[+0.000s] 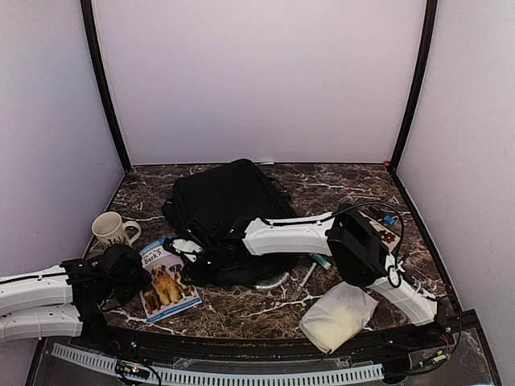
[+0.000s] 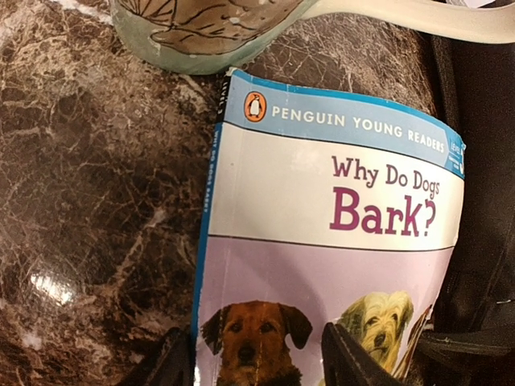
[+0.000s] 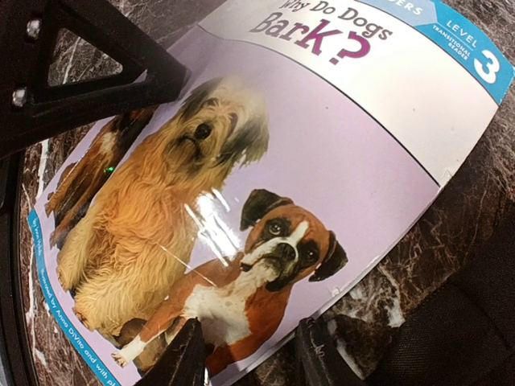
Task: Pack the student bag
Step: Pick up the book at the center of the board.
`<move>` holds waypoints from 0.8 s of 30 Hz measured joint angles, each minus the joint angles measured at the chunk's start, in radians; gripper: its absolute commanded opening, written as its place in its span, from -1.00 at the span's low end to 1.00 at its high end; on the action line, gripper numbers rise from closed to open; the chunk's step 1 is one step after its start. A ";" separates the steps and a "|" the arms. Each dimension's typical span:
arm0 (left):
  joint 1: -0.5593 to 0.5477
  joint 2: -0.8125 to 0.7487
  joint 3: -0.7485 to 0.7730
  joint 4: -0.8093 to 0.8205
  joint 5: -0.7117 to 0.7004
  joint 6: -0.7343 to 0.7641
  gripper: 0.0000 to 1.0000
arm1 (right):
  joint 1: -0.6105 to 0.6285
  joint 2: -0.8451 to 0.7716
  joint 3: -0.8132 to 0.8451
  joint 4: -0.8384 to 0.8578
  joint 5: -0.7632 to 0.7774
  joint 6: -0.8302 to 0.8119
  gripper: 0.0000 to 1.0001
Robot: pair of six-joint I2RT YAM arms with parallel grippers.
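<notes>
Student bag lies mid-table, just beside the dog book at its near left. Left gripper is spread over the book's left edge. Right gripper is half-spread at the book's bag-side edge. Best to pinch squarely before lifting.

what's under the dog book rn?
The book lies on the marble table, its right edge beside the student bag. Nothing pokes out from beneath it, but its cover hides whatever may be under it.
</notes>
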 measured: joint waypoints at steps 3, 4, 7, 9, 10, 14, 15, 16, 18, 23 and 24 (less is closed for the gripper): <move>0.002 -0.048 -0.006 -0.011 0.022 -0.006 0.49 | 0.002 0.000 0.003 -0.008 0.021 -0.011 -0.25; 0.002 -0.069 -0.010 -0.015 0.035 -0.011 0.51 | 0.002 0.000 0.006 -0.013 0.032 -0.016 -0.25; 0.003 -0.124 -0.028 -0.016 0.061 -0.014 0.49 | 0.004 0.000 0.007 -0.031 0.056 -0.027 -0.26; 0.003 -0.126 -0.031 -0.004 0.074 -0.012 0.44 | 0.000 -0.015 -0.022 -0.018 0.063 -0.036 -0.26; 0.003 -0.121 -0.031 0.006 0.085 -0.010 0.42 | -0.006 -0.029 -0.048 -0.007 0.064 -0.042 -0.27; 0.002 -0.054 -0.031 0.111 0.163 0.012 0.32 | -0.040 -0.069 -0.116 0.002 0.066 -0.061 -0.28; 0.002 -0.033 -0.031 0.142 0.182 0.017 0.31 | -0.051 -0.074 -0.123 0.002 0.067 -0.062 -0.28; 0.002 -0.012 -0.031 0.172 0.198 0.020 0.30 | -0.061 -0.079 -0.130 0.003 0.068 -0.065 -0.28; 0.001 0.028 -0.028 0.225 0.225 0.029 0.30 | -0.080 -0.093 -0.154 0.011 0.075 -0.071 -0.28; -0.004 0.093 0.001 0.258 0.250 0.021 0.50 | -0.095 -0.112 -0.188 0.025 0.095 -0.088 -0.29; -0.004 0.090 0.001 0.260 0.251 0.018 0.52 | -0.095 -0.112 -0.189 0.026 0.098 -0.090 -0.29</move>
